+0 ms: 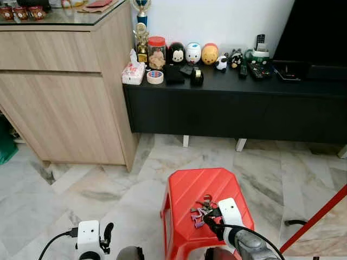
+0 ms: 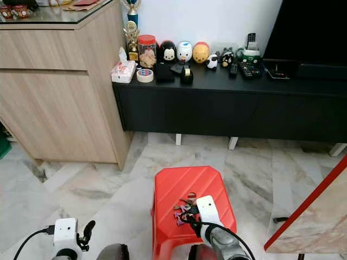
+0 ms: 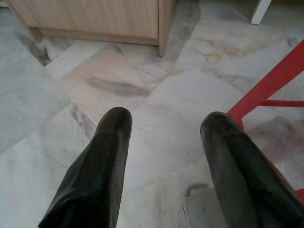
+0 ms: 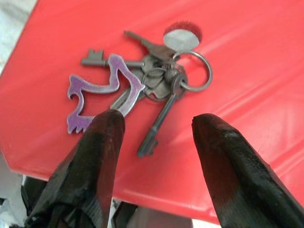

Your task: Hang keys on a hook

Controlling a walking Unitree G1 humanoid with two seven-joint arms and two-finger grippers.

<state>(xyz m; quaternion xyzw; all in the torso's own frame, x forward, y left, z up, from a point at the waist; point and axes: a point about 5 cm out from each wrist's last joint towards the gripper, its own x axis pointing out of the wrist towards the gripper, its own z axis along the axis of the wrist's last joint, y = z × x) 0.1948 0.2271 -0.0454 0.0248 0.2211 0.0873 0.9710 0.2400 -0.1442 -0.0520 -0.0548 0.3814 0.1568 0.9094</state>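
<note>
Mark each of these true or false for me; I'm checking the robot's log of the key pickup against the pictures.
1. The keys lie on a red stool. True.
2. The right gripper is shut on the keys. False: its fingers are open, one on each side of the bunch, nothing clamped.
3. The left gripper hangs open over the marble floor. True.
4. The keys hang on a hook. False: they lie flat on the stool.
5. A purple charm is on the bunch. True.
6. The stool stands on the black cabinet. False: it stands on the floor.
</note>
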